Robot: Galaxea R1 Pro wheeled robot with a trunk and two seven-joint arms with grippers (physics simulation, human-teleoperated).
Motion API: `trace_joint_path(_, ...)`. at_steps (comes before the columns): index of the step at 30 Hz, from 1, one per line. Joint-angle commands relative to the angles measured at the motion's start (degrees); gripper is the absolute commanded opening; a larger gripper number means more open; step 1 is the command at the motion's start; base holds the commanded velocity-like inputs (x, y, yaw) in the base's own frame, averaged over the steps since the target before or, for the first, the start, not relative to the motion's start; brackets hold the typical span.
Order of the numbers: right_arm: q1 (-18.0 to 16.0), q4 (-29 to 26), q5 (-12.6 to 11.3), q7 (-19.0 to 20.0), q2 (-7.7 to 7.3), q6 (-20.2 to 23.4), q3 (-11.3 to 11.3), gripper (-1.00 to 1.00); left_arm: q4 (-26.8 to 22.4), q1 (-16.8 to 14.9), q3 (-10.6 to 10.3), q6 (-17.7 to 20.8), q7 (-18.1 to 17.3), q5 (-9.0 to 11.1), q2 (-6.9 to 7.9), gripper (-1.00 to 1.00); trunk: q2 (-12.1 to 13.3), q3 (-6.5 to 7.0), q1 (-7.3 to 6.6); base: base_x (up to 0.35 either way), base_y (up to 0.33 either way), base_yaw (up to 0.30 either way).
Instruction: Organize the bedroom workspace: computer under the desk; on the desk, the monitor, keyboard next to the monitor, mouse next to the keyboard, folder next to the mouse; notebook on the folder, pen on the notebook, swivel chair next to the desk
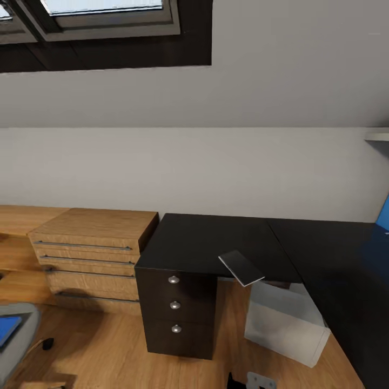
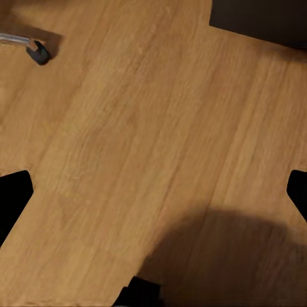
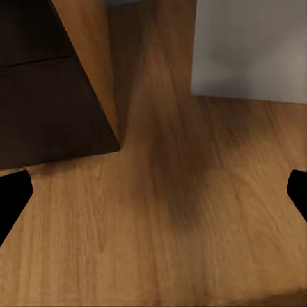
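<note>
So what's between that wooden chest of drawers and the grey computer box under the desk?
In the head view, the desk's black drawer unit, with three round silver knobs, stands between the wooden chest and the computer, right against the chest.

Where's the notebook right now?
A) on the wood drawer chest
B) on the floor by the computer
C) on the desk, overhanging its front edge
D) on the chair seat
C: in the head view the notebook lies flat on the black desk near the drawers, one corner sticking out past the front edge above the computer.
</note>
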Motion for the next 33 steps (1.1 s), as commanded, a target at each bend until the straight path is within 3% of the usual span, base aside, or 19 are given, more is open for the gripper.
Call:
trace_joint_path(1,-0.06,0.14,-0.15,0.17,0.01,-0.40,-0.41,1.00,-0.04,-0.03,-0.34,-0.38,0.36,0.61,0.08,1.00,-0.03,-0.05,-0.03,-0.296,0.157,0.239)
trace_joint_path(10,-0.06,0.15,-0.01,0.17,0.01,-0.40,-0.36,1.00,-0.03,-0.03,-0.28,-0.42,0.36,0.65,0.15,1.00,-0.03,-0.18,-0.03,-0.146,0.189,0.260)
trace_joint_path(33,-0.06,0.15,0.23,0.17,0.01,-0.37,-0.33,1.00,-0.02,-0.03,-0.20,-0.49,0.36,0.64,0.15,1.00,-0.03,-1.21,-0.03,-0.001,0.006,0.260)
